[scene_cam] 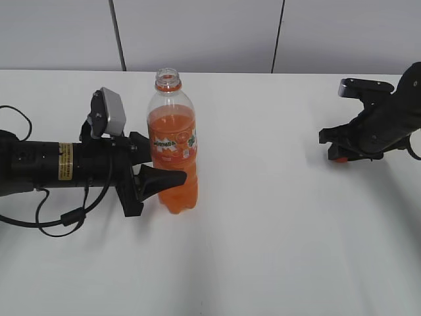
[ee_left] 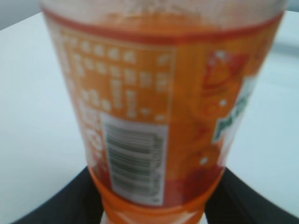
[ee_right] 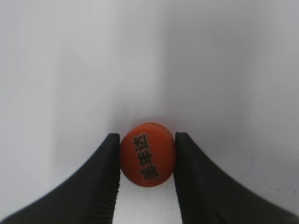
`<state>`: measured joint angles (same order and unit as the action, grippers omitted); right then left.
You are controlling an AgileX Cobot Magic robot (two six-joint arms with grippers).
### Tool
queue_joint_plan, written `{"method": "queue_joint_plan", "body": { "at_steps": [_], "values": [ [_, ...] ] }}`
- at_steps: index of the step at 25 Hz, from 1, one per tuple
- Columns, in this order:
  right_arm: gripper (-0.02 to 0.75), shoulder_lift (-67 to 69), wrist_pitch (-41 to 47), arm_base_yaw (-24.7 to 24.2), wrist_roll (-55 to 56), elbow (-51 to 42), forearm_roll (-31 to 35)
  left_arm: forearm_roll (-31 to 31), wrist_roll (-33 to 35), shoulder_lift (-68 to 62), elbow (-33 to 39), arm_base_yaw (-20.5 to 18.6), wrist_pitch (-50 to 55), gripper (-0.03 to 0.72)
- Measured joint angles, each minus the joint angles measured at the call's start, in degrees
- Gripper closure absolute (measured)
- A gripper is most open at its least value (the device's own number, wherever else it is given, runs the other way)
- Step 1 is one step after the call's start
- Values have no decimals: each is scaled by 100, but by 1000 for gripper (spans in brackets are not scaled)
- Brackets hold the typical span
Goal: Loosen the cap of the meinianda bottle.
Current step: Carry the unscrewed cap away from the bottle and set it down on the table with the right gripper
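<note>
The meinianda bottle (scene_cam: 173,151) stands upright left of the table's middle, with orange liquid, an orange label and an open neck with no cap on it. My left gripper (scene_cam: 158,172) is shut on the bottle's lower body; the left wrist view shows the label and barcode (ee_left: 154,116) close up between the dark fingers. The small orange cap (ee_right: 147,154) with dark marks on top sits between the fingers of my right gripper (ee_right: 147,156), which is shut on it. In the exterior view the right gripper (scene_cam: 340,157) is low over the table at the right, with the cap (scene_cam: 341,158) showing as a small orange spot.
The white table (scene_cam: 263,237) spreads around both arms. A grey panelled wall (scene_cam: 197,33) runs behind the table's far edge. A black cable (scene_cam: 59,214) loops under the left arm.
</note>
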<state>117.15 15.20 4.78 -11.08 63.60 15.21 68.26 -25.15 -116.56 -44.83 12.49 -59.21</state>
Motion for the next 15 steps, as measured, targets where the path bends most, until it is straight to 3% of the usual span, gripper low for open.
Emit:
{"method": "queue_joint_plan", "body": {
  "at_steps": [5, 11, 15],
  "values": [
    [444, 0, 97, 0, -96, 0, 5, 0, 0, 0, 0, 0, 0, 313],
    [198, 0, 233, 0, -231, 0, 11, 0, 0, 0, 0, 0, 0, 313],
    [157, -52, 316, 36, -362, 0, 17, 11, -105, 0, 0, -5, 0, 313]
  ]
}}
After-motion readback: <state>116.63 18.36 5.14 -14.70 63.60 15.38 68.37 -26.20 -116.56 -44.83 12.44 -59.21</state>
